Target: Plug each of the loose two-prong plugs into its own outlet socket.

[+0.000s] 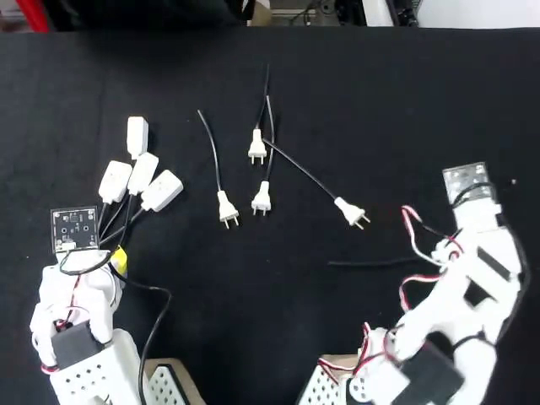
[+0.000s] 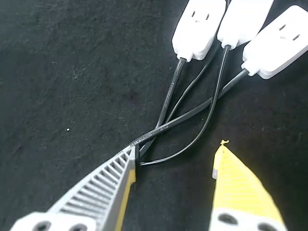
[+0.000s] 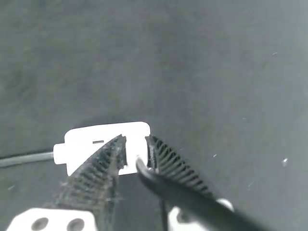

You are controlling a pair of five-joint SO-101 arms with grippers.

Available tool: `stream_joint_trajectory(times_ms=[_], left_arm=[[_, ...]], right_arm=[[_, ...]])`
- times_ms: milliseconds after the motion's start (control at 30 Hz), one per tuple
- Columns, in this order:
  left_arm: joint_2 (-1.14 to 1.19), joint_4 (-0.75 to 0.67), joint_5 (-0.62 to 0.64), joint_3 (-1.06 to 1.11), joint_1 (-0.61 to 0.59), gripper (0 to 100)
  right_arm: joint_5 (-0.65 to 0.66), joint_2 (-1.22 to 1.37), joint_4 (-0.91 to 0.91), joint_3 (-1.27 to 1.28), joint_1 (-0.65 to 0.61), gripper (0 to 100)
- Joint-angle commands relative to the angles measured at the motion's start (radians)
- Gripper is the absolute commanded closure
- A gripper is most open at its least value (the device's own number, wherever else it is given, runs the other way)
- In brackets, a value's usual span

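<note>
Left wrist view: the left tool (image 2: 176, 149) is seen spread wide, with nothing held between its grey finger (image 2: 103, 185) and its yellow finger (image 2: 238, 187). Three white outlet sockets (image 2: 199, 26) are found ahead of the tips, laid side by side with the slotted faces of the outer two up on the black desk (image 2: 62, 72). Their black cords (image 2: 168, 96) are led back toward the tool and cross one another right at the grey fingertip. One cord is looped into the gap between the fingers.

In the high view a fourth socket (image 1: 137, 135) is seen farthest out from that tool, at the end of the same fan. Four loose two-prong plugs (image 1: 261, 200) are laid on the desk, each with a short black wire, none seated in a socket. They are placed well apart from both tools, out ahead and between the two arms.

In the right wrist view the right tool (image 3: 134, 142) is shown with its dark fingers closed. The tips are set over a white corded block (image 3: 91, 139). One slot can be made out on the block's face. Whether the tips touch it cannot be told. A grey cord (image 3: 24, 159) is led off from one end of the block.
</note>
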Motion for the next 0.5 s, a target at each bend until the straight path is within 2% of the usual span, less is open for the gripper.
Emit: stream_joint_trajectory(times_ms=[0,167,233,467], left_arm=[[-0.006,0.005,-0.006,-0.004,-0.004,74],[-0.006,0.005,-0.006,-0.004,-0.004,74],[-0.006,0.005,-0.006,-0.004,-0.004,74],[-0.006,0.005,-0.006,-0.004,-0.004,74]], right_arm=[[0.015,0.070,-0.029,-0.074,0.012,90.9],[0.015,0.024,0.038,-0.084,0.011,70.2],[0.015,-0.035,0.091,-0.084,0.011,65.2],[0.012,-0.335,0.334,-0.102,0.006,64.2]])
